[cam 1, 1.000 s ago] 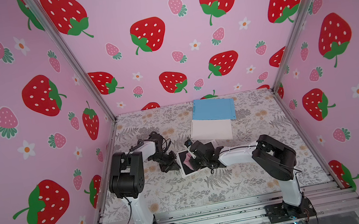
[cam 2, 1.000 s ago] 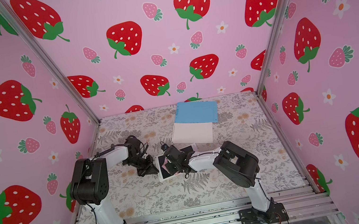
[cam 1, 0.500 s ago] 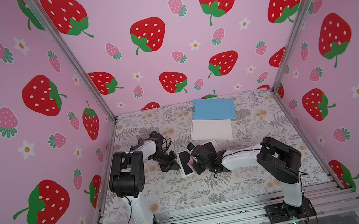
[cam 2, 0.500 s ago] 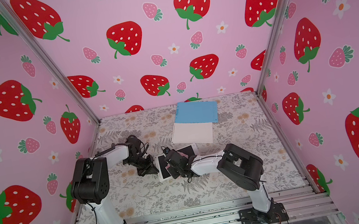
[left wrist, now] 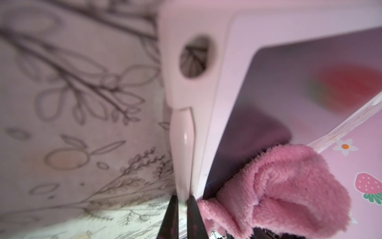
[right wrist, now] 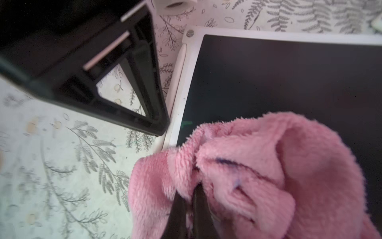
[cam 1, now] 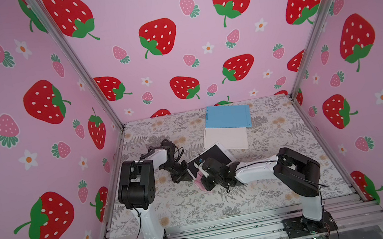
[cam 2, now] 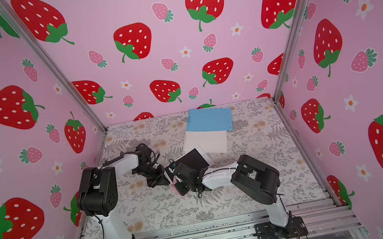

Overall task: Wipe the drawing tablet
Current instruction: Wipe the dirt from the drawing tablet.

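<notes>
The drawing tablet (cam 1: pixel 213 154) (cam 2: pixel 192 157), a white frame around a black screen, lies on the floral mat in both top views. My left gripper (cam 1: pixel 190 177) (left wrist: pixel 183 199) is shut on the white stylus ridge along the tablet's left edge (left wrist: pixel 223 62). My right gripper (cam 1: pixel 202 178) (right wrist: pixel 189 196) is shut on a fluffy pink cloth (right wrist: pixel 258 165) (left wrist: pixel 285 186). The cloth rests over the near left corner of the screen (right wrist: pixel 289 72), partly hanging onto the mat. A short green mark (right wrist: pixel 187 123) shows on the screen beside the cloth.
A blue sheet (cam 1: pixel 227 117) overlaps a pale sheet (cam 1: pixel 225 136) at the back of the mat, just behind the tablet. Pink strawberry walls close in three sides. Aluminium rails (cam 1: pixel 231 232) carry both arm bases along the front.
My right gripper has dragged the pink cloth across the screen toward its near left corner, uncovering more black screen behind it. The left gripper has stayed on the tablet's edge.
</notes>
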